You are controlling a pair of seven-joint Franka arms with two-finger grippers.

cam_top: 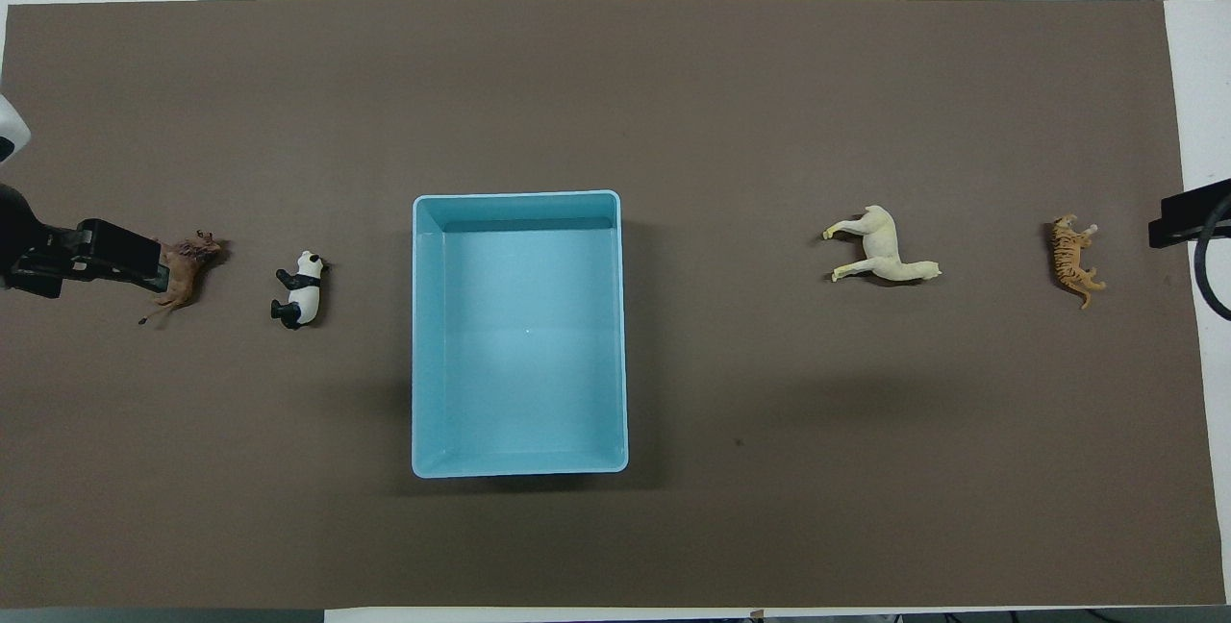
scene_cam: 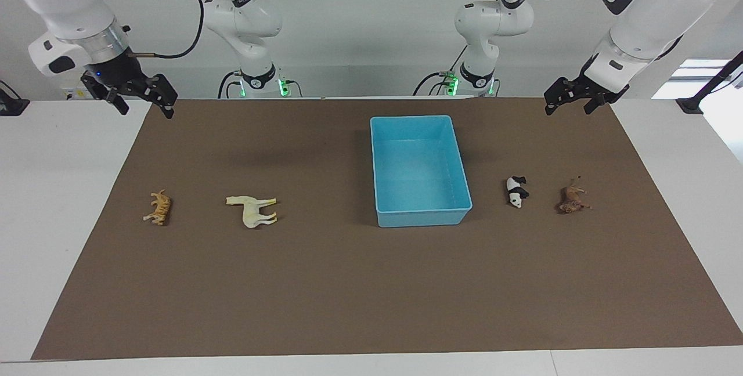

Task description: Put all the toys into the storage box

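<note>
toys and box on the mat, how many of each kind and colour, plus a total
Orange striped tiger: 1
Cream-yellow horse: 1
Black-and-white panda: 1
Brown lion-like animal: 1
Light blue storage box: 1, with nothing in it
Total: 5 things, 4 toys and 1 box, all toys lying on the brown mat outside the box.
</note>
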